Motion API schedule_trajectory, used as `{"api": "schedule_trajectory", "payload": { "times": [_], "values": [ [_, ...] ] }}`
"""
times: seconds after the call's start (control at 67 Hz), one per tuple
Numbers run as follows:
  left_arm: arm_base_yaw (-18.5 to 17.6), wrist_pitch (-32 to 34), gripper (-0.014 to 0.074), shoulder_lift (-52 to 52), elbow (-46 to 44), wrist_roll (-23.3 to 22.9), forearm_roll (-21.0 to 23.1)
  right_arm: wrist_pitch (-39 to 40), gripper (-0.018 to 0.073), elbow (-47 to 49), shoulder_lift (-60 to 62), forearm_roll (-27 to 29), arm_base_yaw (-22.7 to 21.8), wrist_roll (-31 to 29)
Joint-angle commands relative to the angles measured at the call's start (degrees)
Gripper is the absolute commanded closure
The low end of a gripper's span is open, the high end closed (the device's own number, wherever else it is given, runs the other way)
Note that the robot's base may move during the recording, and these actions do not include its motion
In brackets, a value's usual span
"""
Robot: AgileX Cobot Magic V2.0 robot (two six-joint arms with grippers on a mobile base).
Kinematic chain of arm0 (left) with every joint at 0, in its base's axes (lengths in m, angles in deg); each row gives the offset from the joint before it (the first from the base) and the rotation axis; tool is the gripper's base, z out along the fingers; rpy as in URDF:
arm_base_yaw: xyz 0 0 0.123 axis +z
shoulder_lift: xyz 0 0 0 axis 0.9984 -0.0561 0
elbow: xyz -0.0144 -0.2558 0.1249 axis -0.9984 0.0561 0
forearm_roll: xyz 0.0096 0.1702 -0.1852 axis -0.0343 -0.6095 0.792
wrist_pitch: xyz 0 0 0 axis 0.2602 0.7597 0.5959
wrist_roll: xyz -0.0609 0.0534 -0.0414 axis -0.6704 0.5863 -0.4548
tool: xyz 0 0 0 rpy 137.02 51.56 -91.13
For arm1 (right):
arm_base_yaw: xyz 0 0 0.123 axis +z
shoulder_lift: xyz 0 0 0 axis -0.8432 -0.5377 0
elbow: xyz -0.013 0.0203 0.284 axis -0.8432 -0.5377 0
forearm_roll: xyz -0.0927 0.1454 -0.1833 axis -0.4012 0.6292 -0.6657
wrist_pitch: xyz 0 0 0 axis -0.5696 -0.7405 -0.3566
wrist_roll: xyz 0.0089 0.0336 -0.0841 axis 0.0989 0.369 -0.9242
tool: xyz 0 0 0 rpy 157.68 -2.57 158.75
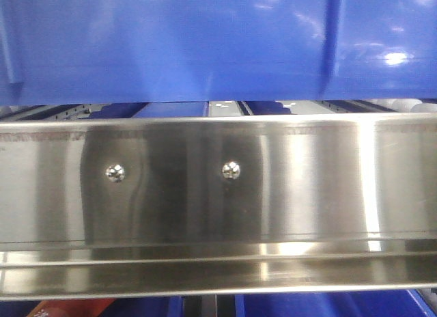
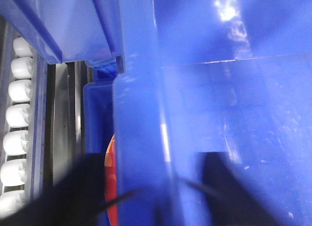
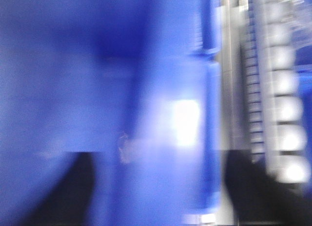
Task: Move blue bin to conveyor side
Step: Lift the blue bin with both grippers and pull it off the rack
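Note:
The blue bin fills the top of the front view, its bottom edge above a steel rail. In the left wrist view my left gripper straddles the bin's thick rim and wall, one dark finger outside and one inside, closed on it. In the blurred right wrist view my right gripper straddles the bin's other wall the same way, with the inside of the bin to the left. The grey conveyor belt with its red frame is out of view.
A shiny steel rail with two screws crosses the front view. Rows of white rollers run beside the bin. Another blue container sits below the left wall, with a red-orange patch beside it.

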Motion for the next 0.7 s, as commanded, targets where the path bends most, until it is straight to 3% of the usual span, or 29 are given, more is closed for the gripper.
{"api": "schedule_trajectory", "payload": {
  "times": [0.0, 0.045, 0.119, 0.687],
  "values": [
    [0.1, 0.5, 0.0638, 0.8, -0.3, 0.1, 0.6, 0.7, 0.0587, 0.4, 0.2, 0.9, 0.3, 0.8],
    [0.1, 0.5, 0.0611, 0.8, -0.3, 0.1, 0.6, 0.6, 0.0666, 0.4, 0.3, 0.9, 0.3, 0.8],
    [0.1, 0.5, 0.0602, 0.8, -0.3, 0.1, 0.5, 0.7, 0.0626, 0.4, 0.3, 0.9, 0.3, 0.8],
    [0.1, 3.3, 0.0615, 9.1, -0.3, 0.1, 0.0, 6.8, 0.0630, 0.4, 10.3, 0.9, 0.3, 0.8]
  ]
}}
